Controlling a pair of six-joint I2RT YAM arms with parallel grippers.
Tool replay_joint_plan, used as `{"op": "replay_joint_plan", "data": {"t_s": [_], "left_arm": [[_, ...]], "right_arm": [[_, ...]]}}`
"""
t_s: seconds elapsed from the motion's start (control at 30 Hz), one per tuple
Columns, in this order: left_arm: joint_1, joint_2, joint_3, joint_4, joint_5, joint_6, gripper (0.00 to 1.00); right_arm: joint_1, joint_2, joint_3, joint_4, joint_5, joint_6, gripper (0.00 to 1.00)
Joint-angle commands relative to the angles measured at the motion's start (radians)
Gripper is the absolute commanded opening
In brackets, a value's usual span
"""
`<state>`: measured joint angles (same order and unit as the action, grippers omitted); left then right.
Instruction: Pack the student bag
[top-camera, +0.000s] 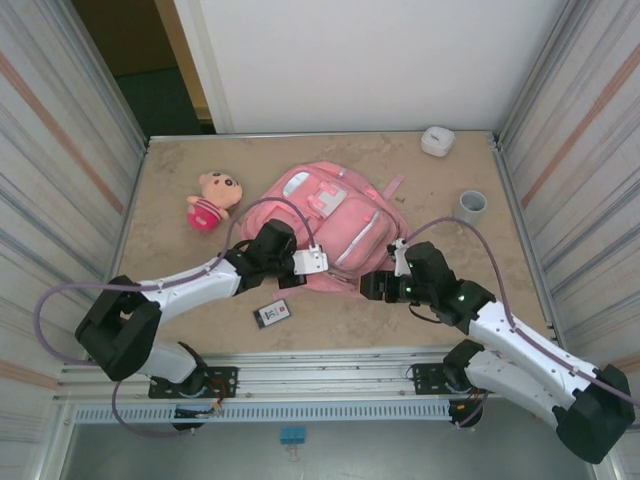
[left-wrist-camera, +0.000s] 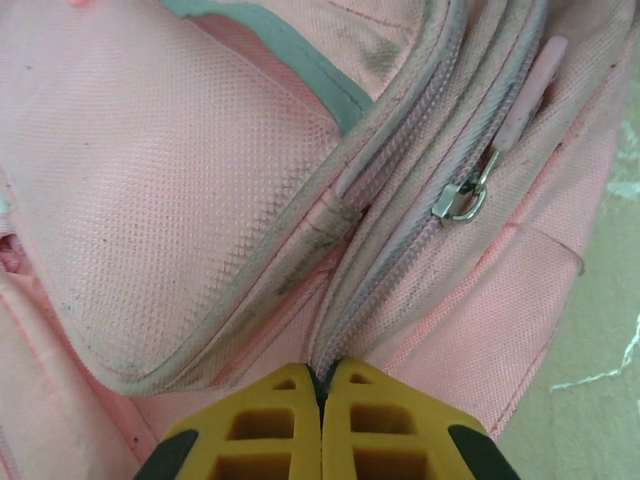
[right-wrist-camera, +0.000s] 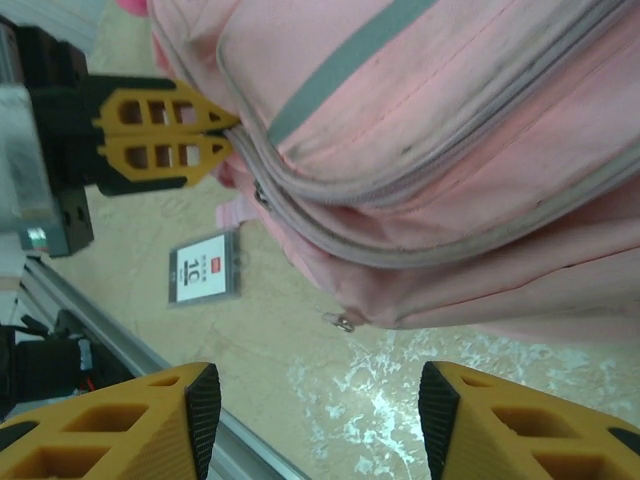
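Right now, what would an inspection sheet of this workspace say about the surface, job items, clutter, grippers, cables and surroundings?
Surface: beige marbled table, nothing spilled.
Job's things: student bag lies flat mid-table; the zip under the left wrist camera looks closed.
Clutter: plush doll left of the bag, card near the front edge, grey cup and white case at the right rear.
Grippers: left gripper is shut, tips against the bag's zip seam; whether it pinches anything is unclear. Right gripper is open and empty, near the bag's edge.
Cables: purple cables loop from both arms, one arching over the bag.
Surroundings: ribbed side walls, white back panel.
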<state>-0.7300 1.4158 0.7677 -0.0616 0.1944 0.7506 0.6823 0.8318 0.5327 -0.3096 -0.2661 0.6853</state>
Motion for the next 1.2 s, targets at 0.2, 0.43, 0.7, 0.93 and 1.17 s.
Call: {"op": "replay_joint_plan", "data": {"t_s": [0.2, 0.43, 0.7, 0.93, 1.17], "left_arm": [[0.002, -0.031, 0.019, -0.015, 0.148, -0.126, 0.0], [0.003, -0.023, 0.022, -0.01, 0.174, -0.131, 0.0], [0.014, -0.027, 0.02, 0.004, 0.188, -0.154, 0.0], [0.017, -0.023, 0.025, 0.028, 0.231, -0.182, 0.0], [0.016, -0.028, 0.02, 0.043, 0.263, -0.192, 0.0]], "right_arm": [[0.092, 0.187, 0.062, 0.105, 0.028, 0.001, 0.57], [0.101, 0.291, 0.163, 0.047, 0.15, -0.087, 0.6], [0.092, 0.325, 0.173, 0.07, 0.17, -0.125, 0.6], [0.094, 0.384, 0.195, 0.134, 0.188, -0.14, 0.57], [0.094, 0.444, 0.232, 0.188, 0.161, -0.18, 0.42]]}}
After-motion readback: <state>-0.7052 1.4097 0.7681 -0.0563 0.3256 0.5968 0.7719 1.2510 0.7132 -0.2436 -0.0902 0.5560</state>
